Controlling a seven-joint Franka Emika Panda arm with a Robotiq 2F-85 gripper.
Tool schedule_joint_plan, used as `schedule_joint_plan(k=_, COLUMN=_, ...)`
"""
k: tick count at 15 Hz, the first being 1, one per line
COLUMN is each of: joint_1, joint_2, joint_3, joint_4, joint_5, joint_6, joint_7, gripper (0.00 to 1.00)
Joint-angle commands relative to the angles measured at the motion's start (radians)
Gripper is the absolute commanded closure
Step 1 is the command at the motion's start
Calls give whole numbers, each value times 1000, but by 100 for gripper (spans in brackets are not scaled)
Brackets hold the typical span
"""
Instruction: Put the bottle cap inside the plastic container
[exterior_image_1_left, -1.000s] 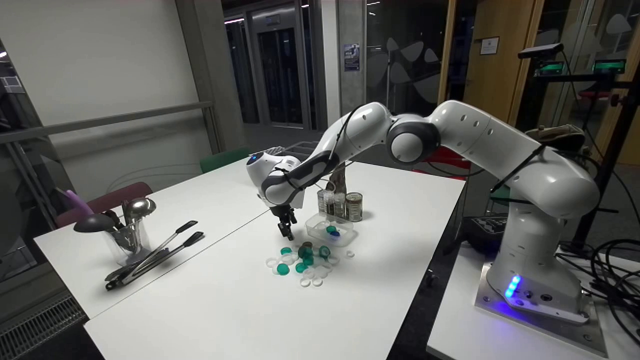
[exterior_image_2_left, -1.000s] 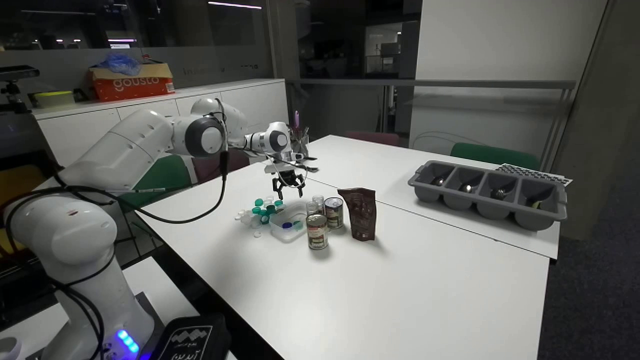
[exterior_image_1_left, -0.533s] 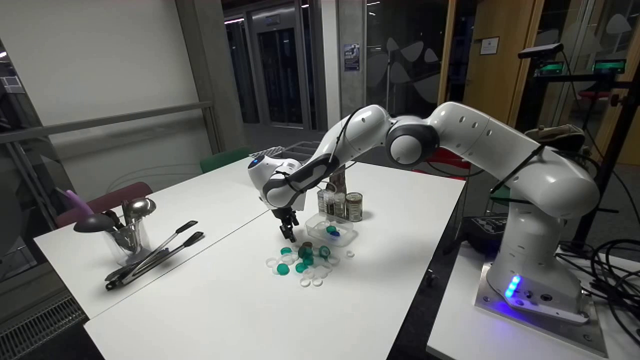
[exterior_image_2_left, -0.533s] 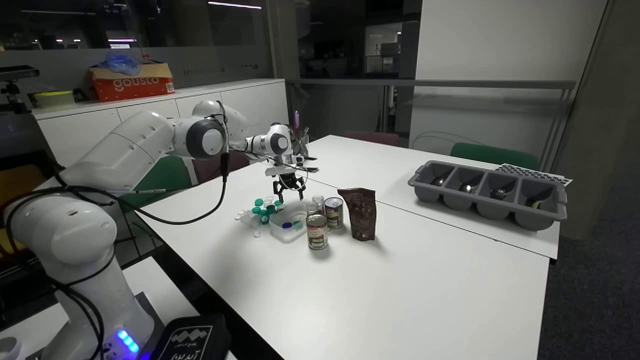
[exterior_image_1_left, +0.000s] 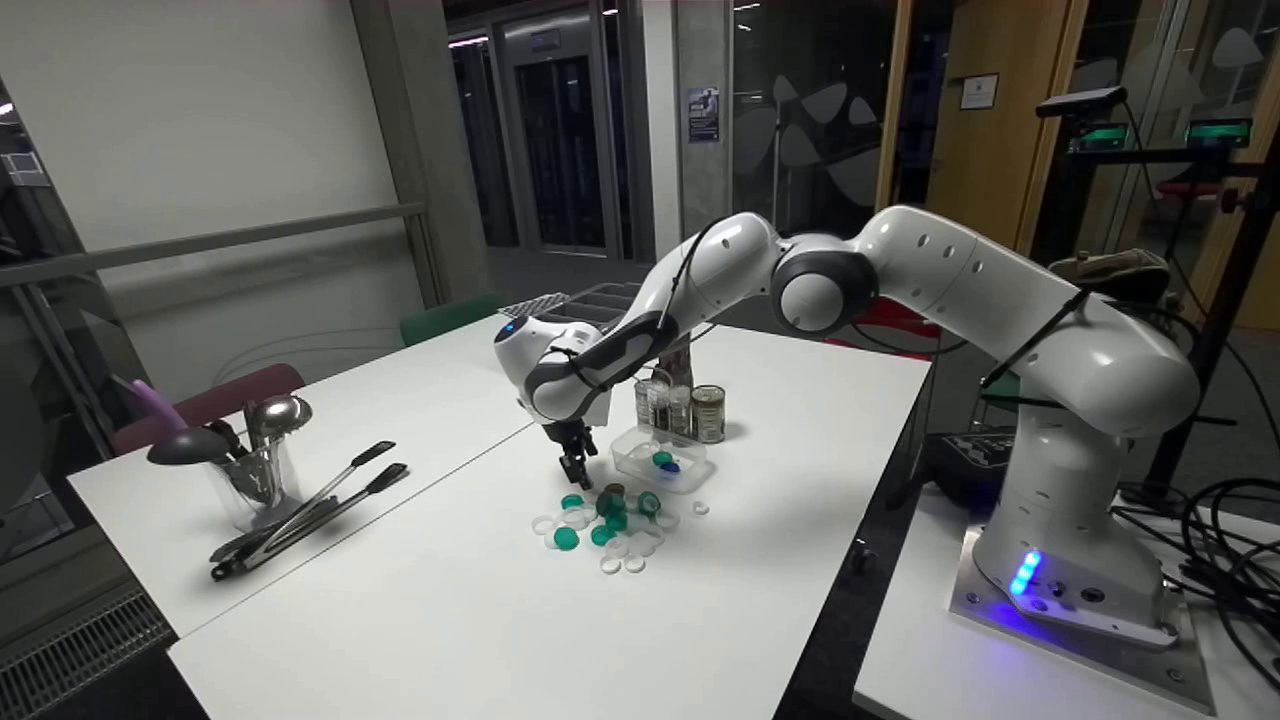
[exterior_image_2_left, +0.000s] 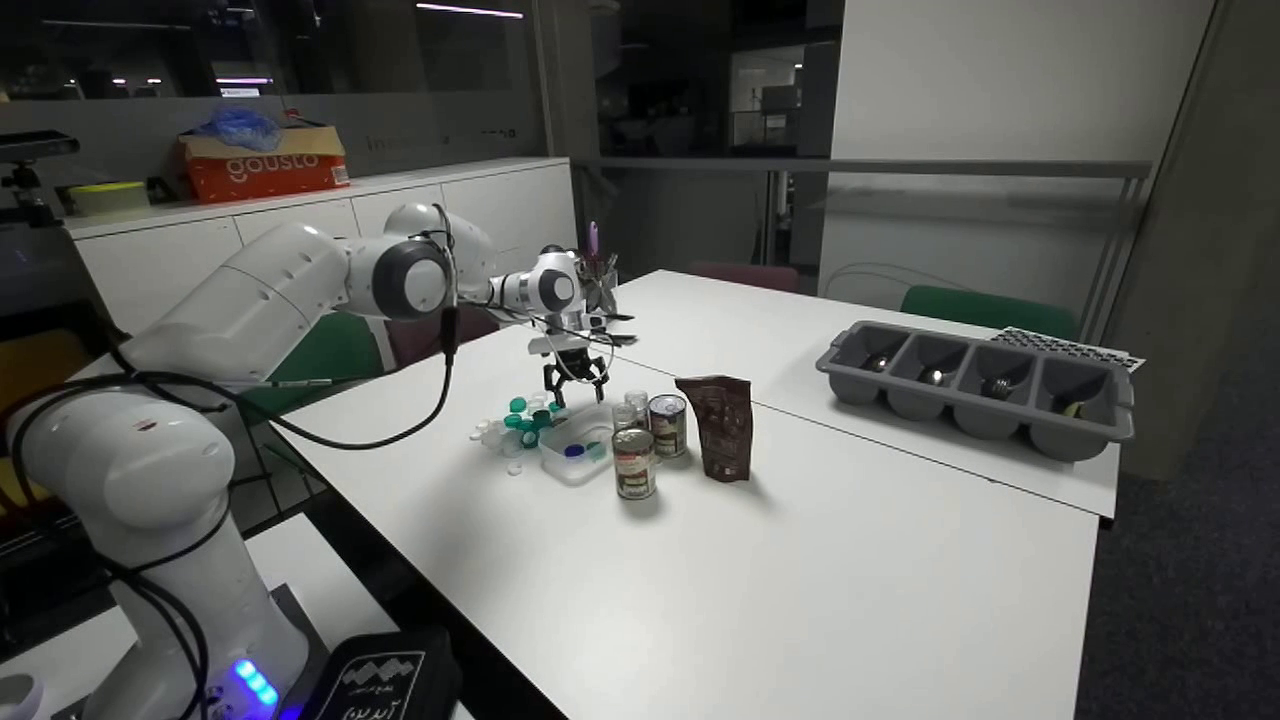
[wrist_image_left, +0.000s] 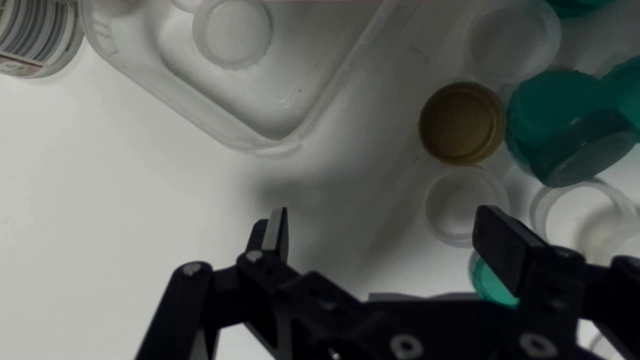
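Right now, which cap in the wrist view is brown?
The brown cap lies between the container and a large green cap; the rest there look green or pale.

The white table (exterior_image_1_left: 480, 630) carries loose green, whitish and brown caps (exterior_image_1_left: 616, 522), the clear plastic container (wrist_image_left: 290, 55) just beside them, 2 cans (exterior_image_2_left: 634, 466) near 2 clear jars (exterior_image_2_left: 625, 415), an upright brown pouch (exterior_image_2_left: 724, 428), a grey tray (exterior_image_2_left: 985, 408) with 4 compartments, and metal tongs (exterior_image_1_left: 318, 520) just beside a clear utensil holder (exterior_image_1_left: 245, 508).

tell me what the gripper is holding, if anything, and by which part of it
Nothing is held: the gripper is open, its fingers apart, with nothing clamped between them in the wrist view.
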Motion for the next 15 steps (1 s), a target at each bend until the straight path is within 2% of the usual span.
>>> schedule_joint_plan(k=1, joint_1=5, joint_2=0, joint_3=-1, joint_4=0, joint_5=-3, joint_6=-6, joint_7=-2, gripper=0)
schedule_joint_plan(k=15, joint_1=-9, joint_2=15, joint_3=1, joint_4=-11, joint_5=4, joint_6=15, joint_7=-7, gripper=1)
